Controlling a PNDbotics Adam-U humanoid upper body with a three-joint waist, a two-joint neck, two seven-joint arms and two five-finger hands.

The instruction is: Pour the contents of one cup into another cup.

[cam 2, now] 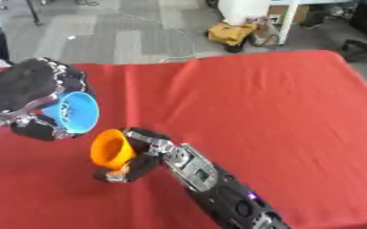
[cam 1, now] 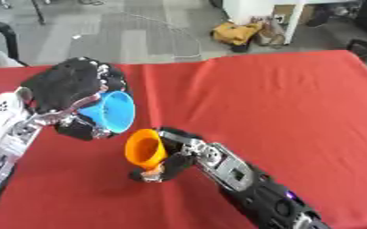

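Note:
My left hand (cam 1: 70, 85) is curled round a blue cup (cam 1: 114, 111) at the left of the red table (cam 1: 280, 103). The blue cup is tipped on its side, its mouth facing right and down toward the orange cup. My right hand (cam 1: 171, 163) is curled round an orange cup (cam 1: 145, 148) just below and to the right of the blue one. The orange cup leans with its mouth turned left toward the blue cup. The two rims are close but apart. I cannot see any contents in either cup.
The red table reaches to a far edge, beyond which lies grey floor with a yellow bag (cam 1: 235, 33) and white furniture legs (cam 1: 295, 18). A cable runs across the floor. My right forearm (cam 1: 249, 183) crosses the lower middle.

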